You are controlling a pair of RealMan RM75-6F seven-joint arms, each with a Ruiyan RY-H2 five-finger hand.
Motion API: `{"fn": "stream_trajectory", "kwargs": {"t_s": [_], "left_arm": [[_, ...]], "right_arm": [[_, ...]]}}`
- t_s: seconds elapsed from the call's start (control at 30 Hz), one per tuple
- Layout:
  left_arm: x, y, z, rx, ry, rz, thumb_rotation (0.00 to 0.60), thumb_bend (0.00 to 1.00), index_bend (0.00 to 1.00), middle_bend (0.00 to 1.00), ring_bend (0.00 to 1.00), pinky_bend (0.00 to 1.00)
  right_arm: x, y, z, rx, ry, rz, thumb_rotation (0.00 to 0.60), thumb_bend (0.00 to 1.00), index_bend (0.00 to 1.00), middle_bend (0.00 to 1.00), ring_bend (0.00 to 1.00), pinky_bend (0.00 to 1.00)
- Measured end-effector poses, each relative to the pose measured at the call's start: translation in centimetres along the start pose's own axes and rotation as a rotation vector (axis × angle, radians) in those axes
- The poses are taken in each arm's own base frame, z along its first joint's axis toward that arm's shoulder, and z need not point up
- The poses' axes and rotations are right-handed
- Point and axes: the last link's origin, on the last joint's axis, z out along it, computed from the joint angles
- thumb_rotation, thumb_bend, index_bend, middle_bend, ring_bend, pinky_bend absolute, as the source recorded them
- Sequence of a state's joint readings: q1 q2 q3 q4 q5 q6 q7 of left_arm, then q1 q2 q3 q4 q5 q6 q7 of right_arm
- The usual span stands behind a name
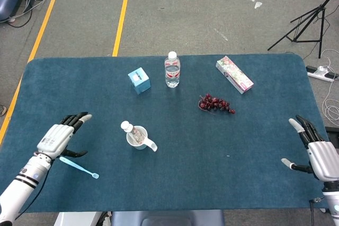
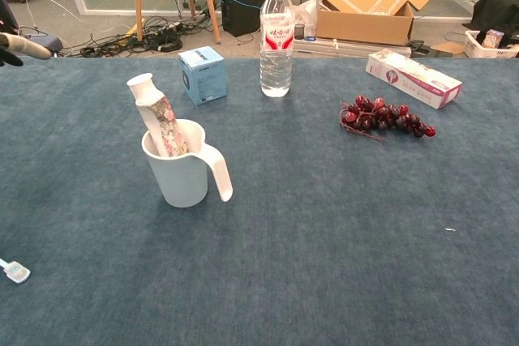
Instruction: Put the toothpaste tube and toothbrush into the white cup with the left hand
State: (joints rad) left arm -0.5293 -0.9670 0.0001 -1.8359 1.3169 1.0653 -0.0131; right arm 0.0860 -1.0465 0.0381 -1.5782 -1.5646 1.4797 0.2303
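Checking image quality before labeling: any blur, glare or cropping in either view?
Head view: even light, soft shadows, sharp; toothbrush thin but clear. Chest view: sharp, no glare; left hand cropped at the frame edge, only the toothbrush head shows.
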Motion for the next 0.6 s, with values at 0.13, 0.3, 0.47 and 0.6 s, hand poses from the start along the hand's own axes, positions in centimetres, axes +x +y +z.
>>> {"fn": "stream_trajectory", "kwargs": {"t_s": [0.13,0.3,0.47,0.6], "left_arm": [[-0.6,-0.8,-1.3,-0.009,-0.004,0.018,0.6,0.15,0.3,0.05,0.1,0.1],[-2.2,-1.1,-2.3,-0.039,-0.041,0.046,0.6,0.15,0.44,0.05,0.1,0.1],[-4.2,-1.4,-2.1,-0.055,-0.079,0.065,0.6,0.15,0.45,0.05,0.09,0.1],[-5.6,-1.8,-1.6,-0.07,-0.087,0.109,0.6,0.15,0.45,0.04,0.09,0.1]], "right_arm": [[-0.3,-0.1,0.1,-0.003,-0.006,-0.008,0.6,0.03,0.05,0.04,0.04,0.33],[-0.6,-0.2,0.3,-0.007,-0.018,-0.017,0.6,0.03,0.05,0.04,0.04,0.33],[-0.7,-0.1,0.4,-0.012,-0.021,-0.018,0.6,0.03,0.05,0.04,0.04,0.33],[-0.6,0.1,0.5,-0.019,-0.019,-0.014,0.6,0.03,0.05,0.04,0.04,0.33]]}}
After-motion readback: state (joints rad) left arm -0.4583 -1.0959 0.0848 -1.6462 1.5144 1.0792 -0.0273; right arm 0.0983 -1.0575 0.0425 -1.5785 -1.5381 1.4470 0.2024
